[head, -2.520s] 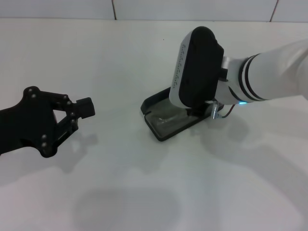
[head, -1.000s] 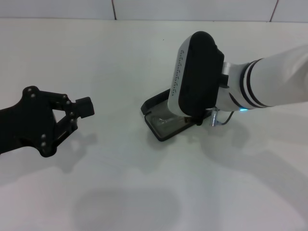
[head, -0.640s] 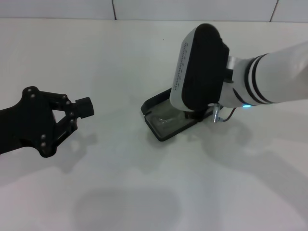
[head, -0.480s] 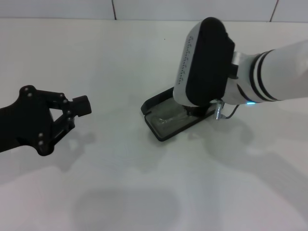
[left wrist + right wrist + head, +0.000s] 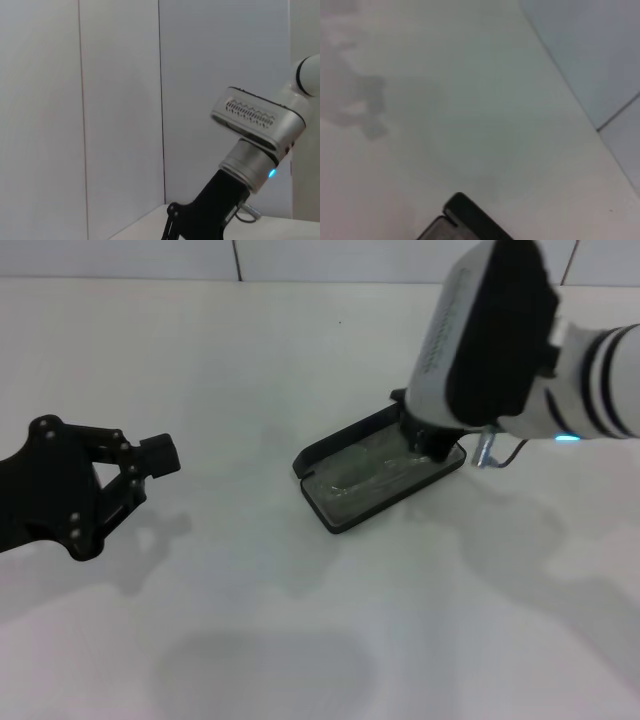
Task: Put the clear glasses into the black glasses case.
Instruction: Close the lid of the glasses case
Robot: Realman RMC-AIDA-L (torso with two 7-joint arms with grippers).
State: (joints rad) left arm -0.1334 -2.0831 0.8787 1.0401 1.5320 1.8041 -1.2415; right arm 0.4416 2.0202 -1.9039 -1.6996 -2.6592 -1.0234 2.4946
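While the left gripper [image 5: 160, 455] hangs above the white table [image 5: 300, 640] at the far left of the head view, its black fingers are drawn together with nothing between them, well apart from everything else. Near the middle of the table, the black glasses case [image 5: 375, 475] lies open, its shell running from the near left toward the far right, and one rounded black corner of it also shows at the edge of the right wrist view. Inside its tray lie the clear glasses [image 5: 365, 472], visible as a pale, glassy shape against the lining; how exactly they sit there cannot be told. To the right, the right gripper [image 5: 432, 443] is over the far right end of the case, mostly hidden behind the arm's large white and black wrist housing, so whether its fingers are spread or closed cannot be told.
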